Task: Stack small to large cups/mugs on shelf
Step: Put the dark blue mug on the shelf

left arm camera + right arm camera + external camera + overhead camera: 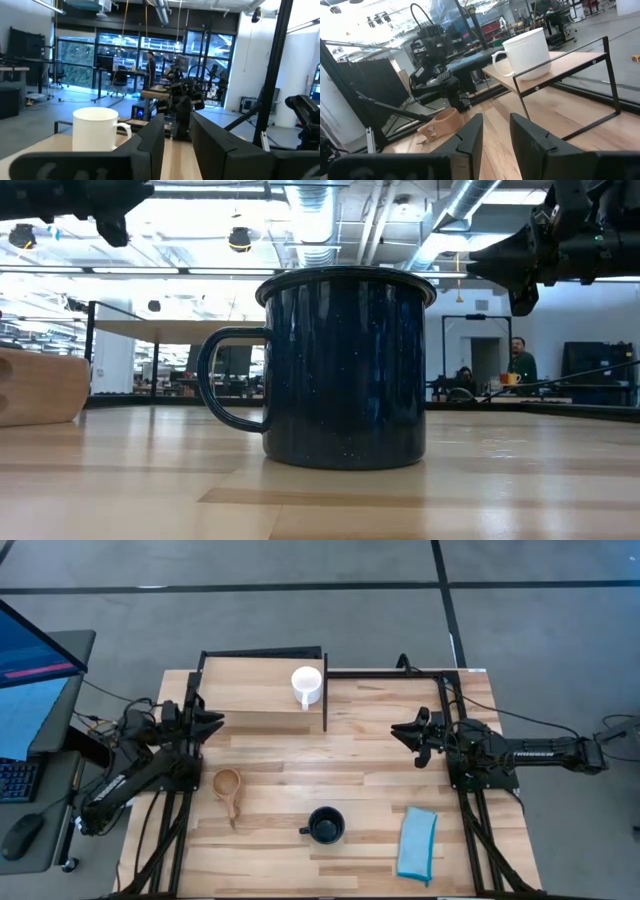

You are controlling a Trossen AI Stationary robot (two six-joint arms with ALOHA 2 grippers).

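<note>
A white mug point(306, 686) stands upright on the right end of the wood-topped shelf point(250, 690) at the table's far side. A light wooden cup point(228, 787) with a long handle sits on the table's left part. A dark navy mug point(325, 825) stands near the near edge, handle to the left. My left gripper point(213, 721) hovers open at the shelf's near-left corner. My right gripper point(398, 732) hovers open over the table's right half, pointing left. Neither touches anything.
A folded light blue cloth point(417, 843) lies at the table's near right. The shelf's thin black frame point(560, 80) stands between my right gripper and the white mug point(530, 52). Bare wood lies between the two grippers in the table's middle.
</note>
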